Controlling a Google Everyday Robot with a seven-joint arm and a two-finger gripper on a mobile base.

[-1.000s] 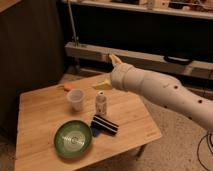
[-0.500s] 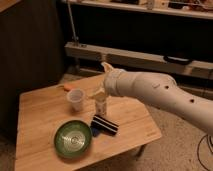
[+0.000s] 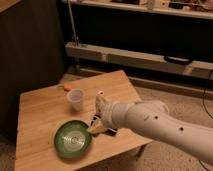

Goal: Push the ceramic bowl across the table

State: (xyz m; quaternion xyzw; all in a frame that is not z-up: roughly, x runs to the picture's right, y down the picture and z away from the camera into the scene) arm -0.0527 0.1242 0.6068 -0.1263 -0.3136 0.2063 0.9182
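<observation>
The green ceramic bowl point(image 3: 73, 139) sits near the front edge of the light-wood table point(image 3: 40, 110), left of centre. My white arm reaches in from the right, well above the table. My gripper point(image 3: 96, 128) is at the bowl's right rim; I cannot tell whether it touches the bowl. The arm hides part of the table behind the gripper.
A translucent plastic cup point(image 3: 76, 99) stands behind the bowl. A small pale bottle point(image 3: 100, 95) shows just above the arm. A dark packet point(image 3: 111, 131) lies mostly under the arm. A small orange thing point(image 3: 65, 87) lies near the table's back edge. Shelving stands behind.
My arm has swung down and left, from above the middle of the table to above the bowl's right rim. The view has not shifted. The bowl looks unmoved.
</observation>
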